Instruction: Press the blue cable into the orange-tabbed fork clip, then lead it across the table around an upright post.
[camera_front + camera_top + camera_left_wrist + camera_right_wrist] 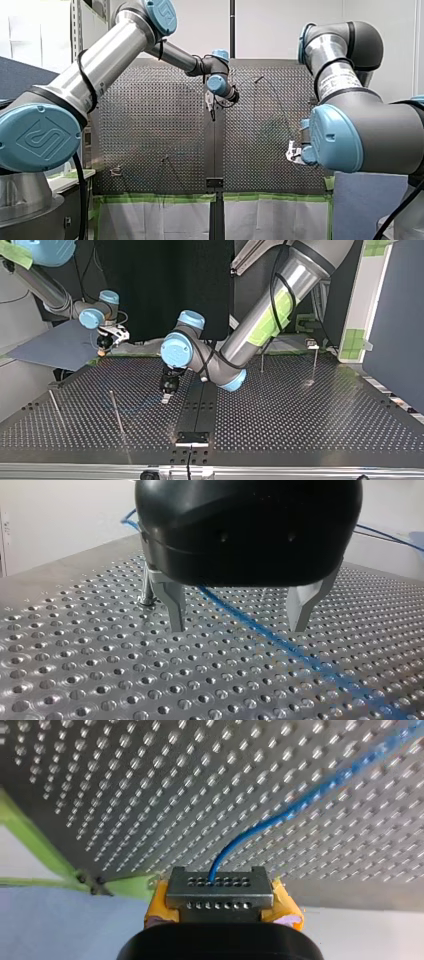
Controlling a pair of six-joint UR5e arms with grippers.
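The blue cable (260,630) lies on the perforated table (75,645) and runs between the two metal fingers (175,607) of my left gripper (239,615), which is open and low over the plate without touching it. A thin upright post (147,587) stands just beside one finger. My right gripper (216,882), with yellow pads (287,907), is shut on the cable's end (235,842) at the table's edge; the cable leads away from it across the holes. In the top view my left gripper (166,394) hangs near the middle and my right gripper (104,346) at the far left edge.
Two thin leaning rods (117,412) (55,407) stand at the top view's left. A post (261,362) and a small clip on a stem (312,346) stand at the far right; its colour cannot be told. Green tape (30,837) lines the table's edge.
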